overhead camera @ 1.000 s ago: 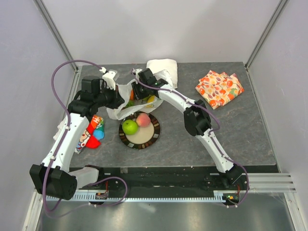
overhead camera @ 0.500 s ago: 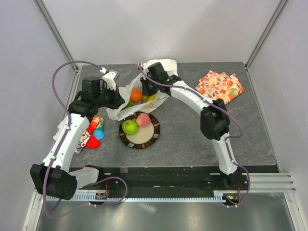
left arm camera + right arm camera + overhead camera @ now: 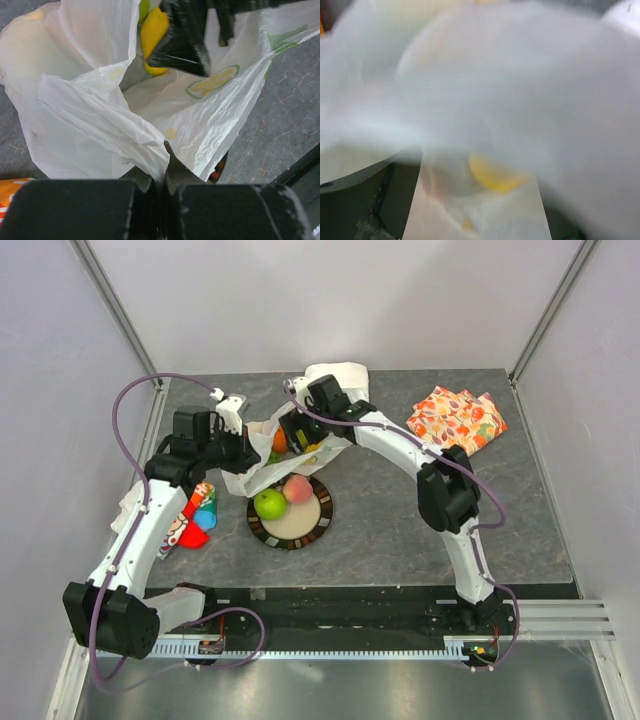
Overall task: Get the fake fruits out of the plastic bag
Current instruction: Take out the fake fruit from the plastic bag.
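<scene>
The white plastic bag (image 3: 250,468) lies crumpled left of centre, its mouth held up. My left gripper (image 3: 165,172) is shut on a fold of the bag's edge. My right gripper (image 3: 296,430) reaches over the bag's mouth from the far side, its black fingers (image 3: 182,37) spread apart above a yellow banana (image 3: 152,35). An orange (image 3: 276,440) shows partly beside it, and a bit of green fruit (image 3: 144,7) peeks out in front. The right wrist view is blurred white bag film with a yellow shape (image 3: 495,177). A green apple (image 3: 269,504) and a pink fruit (image 3: 296,489) rest on the plate (image 3: 322,522).
A folded white cloth roll (image 3: 342,378) lies just behind the bag. Orange fruit-patterned fabric (image 3: 457,423) sits at the back right. A red and blue packet (image 3: 197,515) lies under my left arm, near the table's left edge.
The right gripper drew back out of the bag, uncovering the orange, then opened wide over the mouth and half covers it. The left gripper kept its hold and shifted slightly.
</scene>
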### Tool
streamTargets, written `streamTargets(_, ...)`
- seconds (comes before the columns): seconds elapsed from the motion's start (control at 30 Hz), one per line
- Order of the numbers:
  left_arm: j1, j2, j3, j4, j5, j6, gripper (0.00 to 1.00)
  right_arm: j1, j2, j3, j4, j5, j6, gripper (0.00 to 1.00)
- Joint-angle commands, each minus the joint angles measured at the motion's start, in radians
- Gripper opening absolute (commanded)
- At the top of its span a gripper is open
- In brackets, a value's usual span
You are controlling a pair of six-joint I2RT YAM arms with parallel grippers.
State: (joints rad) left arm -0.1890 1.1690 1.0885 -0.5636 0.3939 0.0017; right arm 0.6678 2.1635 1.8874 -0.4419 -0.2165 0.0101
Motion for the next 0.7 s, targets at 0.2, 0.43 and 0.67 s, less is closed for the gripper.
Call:
streamTargets(0.2, 0.005, -0.006, 0.011, 0.036, -0.006, 0.007, 0.02, 0.033, 0.318, 0.45, -0.057, 0.074, 0.114, 0.98)
streamTargets(0.43, 0.005, 0.001, 0.021, 0.039, -0.018, 0.007, 0.02, 0.033, 0.38, 0.49, -0.069, 0.103, 0.108, 0.98)
streamTargets(0.67, 0.006, 0.006, 0.016, 0.037, -0.026, 0.007, 0.02, 0.035, 0.444, 0.573, -0.023, 0.108, 0.119, 0.98)
